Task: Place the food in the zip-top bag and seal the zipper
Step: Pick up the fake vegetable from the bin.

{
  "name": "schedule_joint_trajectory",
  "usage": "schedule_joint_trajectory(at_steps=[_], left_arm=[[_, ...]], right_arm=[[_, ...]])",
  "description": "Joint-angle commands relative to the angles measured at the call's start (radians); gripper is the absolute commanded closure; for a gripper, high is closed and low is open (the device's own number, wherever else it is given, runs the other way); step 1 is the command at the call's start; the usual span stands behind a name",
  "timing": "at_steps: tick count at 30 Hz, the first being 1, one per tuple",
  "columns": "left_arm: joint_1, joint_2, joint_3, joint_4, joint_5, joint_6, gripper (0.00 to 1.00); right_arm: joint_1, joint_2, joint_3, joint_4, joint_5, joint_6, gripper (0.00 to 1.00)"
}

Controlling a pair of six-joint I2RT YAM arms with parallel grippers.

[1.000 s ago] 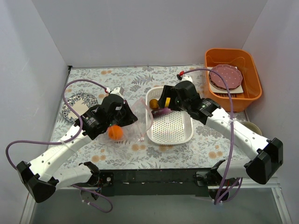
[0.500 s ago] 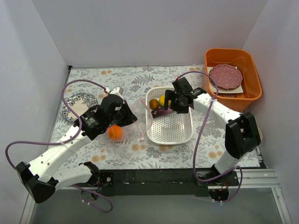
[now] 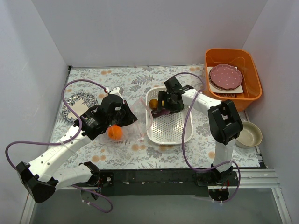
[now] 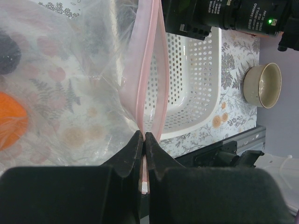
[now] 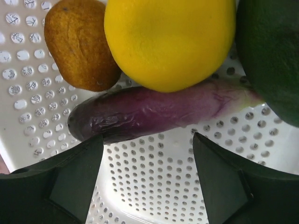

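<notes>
My left gripper point(image 4: 143, 140) is shut on the pink zipper point(image 4: 150, 79) of the clear zip-top bag point(image 4: 70, 88), left of the white basket point(image 3: 170, 126). An orange ball point(image 3: 115, 132) lies inside the bag; it also shows in the left wrist view point(image 4: 9, 119). My right gripper point(image 5: 147, 149) is open, low over the basket's far end, just short of the purple eggplant point(image 5: 154, 112). The yellow lemon point(image 5: 168, 39), brown kiwi point(image 5: 77, 42) and dark-green avocado point(image 5: 273, 51) lie beyond it. In the top view the gripper point(image 3: 164, 103) hides most of them.
An orange tub point(image 3: 232, 78) with a pink dotted plate point(image 3: 225, 77) stands at the back right. A beige bowl point(image 3: 249, 134) sits at the right. A patterned plate point(image 3: 78, 103) lies at the left. The bag's mouth stands next to the basket's left wall point(image 4: 205, 70).
My right arm has folded in, and its gripper has moved left and down into the basket's far end over the food. My left gripper has stayed on the bag.
</notes>
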Motion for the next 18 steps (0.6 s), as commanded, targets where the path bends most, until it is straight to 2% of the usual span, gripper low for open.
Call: schedule_joint_trajectory(at_steps=[1,8,14,18], left_arm=[[0.0,-0.026,-0.006,0.013,0.007,0.01,1.0],[0.0,-0.025,-0.012,0.016,0.002,0.012,1.0],[0.0,-0.026,-0.012,0.016,0.003,0.015,1.0],[0.0,-0.036,-0.018,0.01,-0.006,0.015,1.0]], right_arm=[[0.001,0.039,0.094,-0.016,0.01,-0.055,0.16],[-0.001,0.013,0.097,0.025,0.01,-0.031,0.16],[0.001,0.092,0.149,-0.05,0.002,-0.012,0.15],[0.004,0.086,0.079,-0.038,-0.004,-0.008,0.16]])
